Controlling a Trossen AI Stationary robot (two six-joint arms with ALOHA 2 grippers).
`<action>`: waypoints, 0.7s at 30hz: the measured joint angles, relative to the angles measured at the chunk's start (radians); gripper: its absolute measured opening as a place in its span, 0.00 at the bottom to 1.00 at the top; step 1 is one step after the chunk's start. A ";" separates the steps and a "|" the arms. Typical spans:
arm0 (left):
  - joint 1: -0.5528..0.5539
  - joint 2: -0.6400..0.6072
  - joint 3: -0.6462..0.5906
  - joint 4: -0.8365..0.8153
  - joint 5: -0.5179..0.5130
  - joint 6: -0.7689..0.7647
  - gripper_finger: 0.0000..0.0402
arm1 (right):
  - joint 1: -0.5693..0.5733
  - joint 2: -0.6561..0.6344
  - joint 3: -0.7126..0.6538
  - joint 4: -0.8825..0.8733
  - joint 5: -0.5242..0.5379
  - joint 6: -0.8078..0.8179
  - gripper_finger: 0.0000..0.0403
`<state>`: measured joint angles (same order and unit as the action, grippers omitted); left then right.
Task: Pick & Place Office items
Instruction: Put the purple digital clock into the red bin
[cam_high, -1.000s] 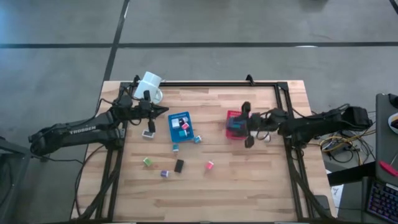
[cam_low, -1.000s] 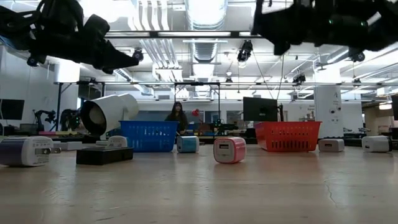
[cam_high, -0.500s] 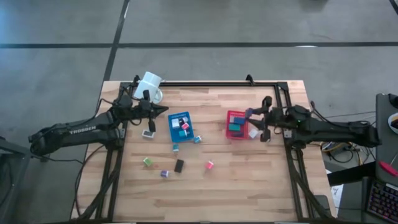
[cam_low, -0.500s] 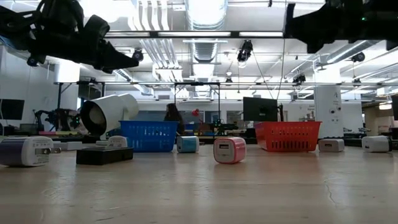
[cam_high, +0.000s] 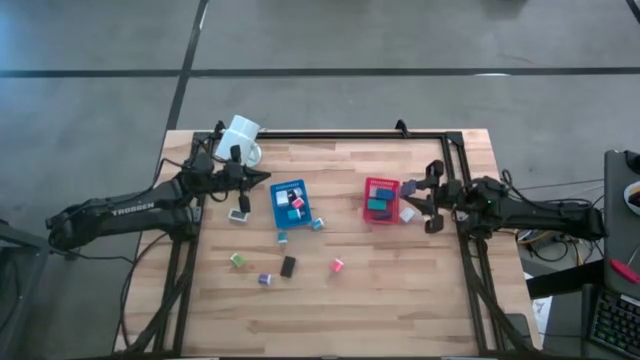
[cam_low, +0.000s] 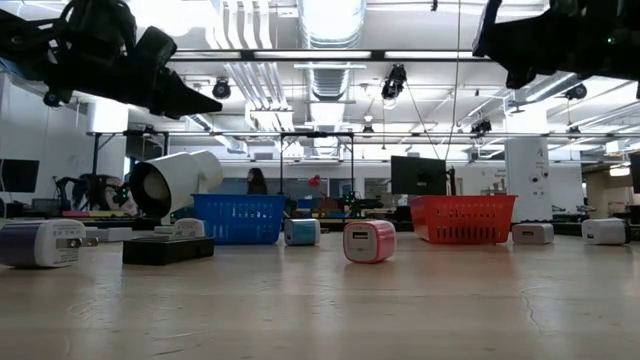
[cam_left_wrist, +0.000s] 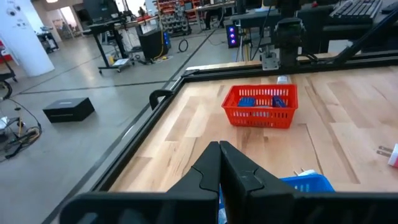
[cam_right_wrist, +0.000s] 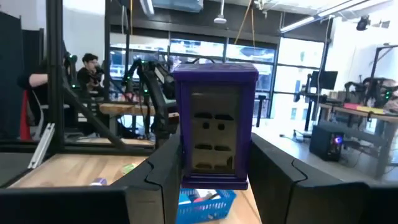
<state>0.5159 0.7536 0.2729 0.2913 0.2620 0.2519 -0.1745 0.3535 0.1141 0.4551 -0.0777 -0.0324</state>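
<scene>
My right gripper (cam_high: 410, 190) hovers by the red tray's (cam_high: 379, 187) right edge, shut on a purple block (cam_right_wrist: 214, 121). My left gripper (cam_high: 262, 177) stands shut and empty above the table between the white mug (cam_high: 240, 138) and the blue tray (cam_high: 290, 186). Loose office items lie flat on the wood: a white one (cam_high: 238, 213), two teal ones (cam_high: 283, 237) (cam_high: 317, 223), a green one (cam_high: 237, 260), a small purple one (cam_high: 265, 279), a black one (cam_high: 288, 266) and a pink one (cam_high: 337, 265). Another white block (cam_high: 406, 213) lies beside the red tray. My right gripper pinches the purple block by its two opposite side faces (cam_right_wrist: 184, 137), one finger (cam_right_wrist: 163, 171) on each. The fingers reach in about level from the table's right side. The block stands upright between them, its slotted face toward the wrist camera, lifted clear of the table.
Both trays hold a few blocks. The mug lies on its side at the far left corner. A black rail frame (cam_high: 350, 134) runs along the table's far, left and right edges. In the low view two more white blocks (cam_low: 532, 233) (cam_low: 604, 231) sit at the right.
My right gripper has drawn back from over the red tray toward the table's right edge, staying at about the same height.
</scene>
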 joint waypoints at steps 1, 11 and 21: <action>0.000 0.000 0.000 0.000 0.000 0.007 0.01 | 0.000 -0.012 -0.009 -0.001 -0.001 0.004 0.34; 0.000 0.000 0.000 0.004 0.001 0.026 0.01 | -0.002 -0.091 -0.070 0.000 0.029 0.044 0.34; 0.000 0.000 0.000 0.015 0.002 0.033 0.01 | -0.002 -0.079 -0.073 -0.003 0.032 0.048 0.34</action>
<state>0.5159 0.7532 0.2726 0.3058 0.2638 0.2848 -0.1768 0.2746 0.0410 0.4522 -0.0456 0.0154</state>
